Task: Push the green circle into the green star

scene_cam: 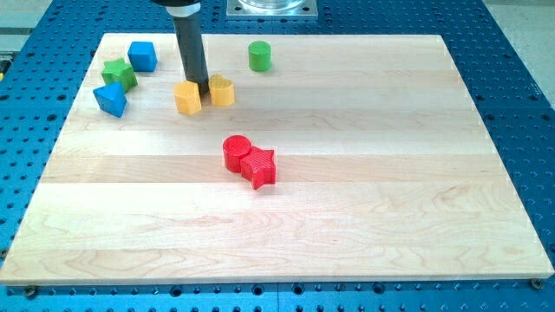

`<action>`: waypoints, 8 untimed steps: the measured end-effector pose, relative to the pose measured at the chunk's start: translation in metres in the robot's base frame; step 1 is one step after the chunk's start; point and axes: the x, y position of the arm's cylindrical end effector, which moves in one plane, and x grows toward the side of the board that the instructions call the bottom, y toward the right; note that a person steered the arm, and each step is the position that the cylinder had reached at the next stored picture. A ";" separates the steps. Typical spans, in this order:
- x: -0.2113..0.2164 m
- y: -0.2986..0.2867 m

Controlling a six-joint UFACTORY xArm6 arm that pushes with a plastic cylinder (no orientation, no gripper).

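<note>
The green circle stands near the view's top, right of centre-left. The green star lies at the view's upper left, between a blue cube and a blue triangle. My tip is down on the board between two yellow blocks, one on its left and one on its right. The tip is left of and below the green circle, and right of the green star.
A red circle and a red star touch each other near the board's middle. The wooden board lies on a blue perforated table. A metal base sits at the view's top edge.
</note>
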 end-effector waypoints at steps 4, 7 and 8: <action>-0.019 0.123; -0.061 0.097; -0.048 0.023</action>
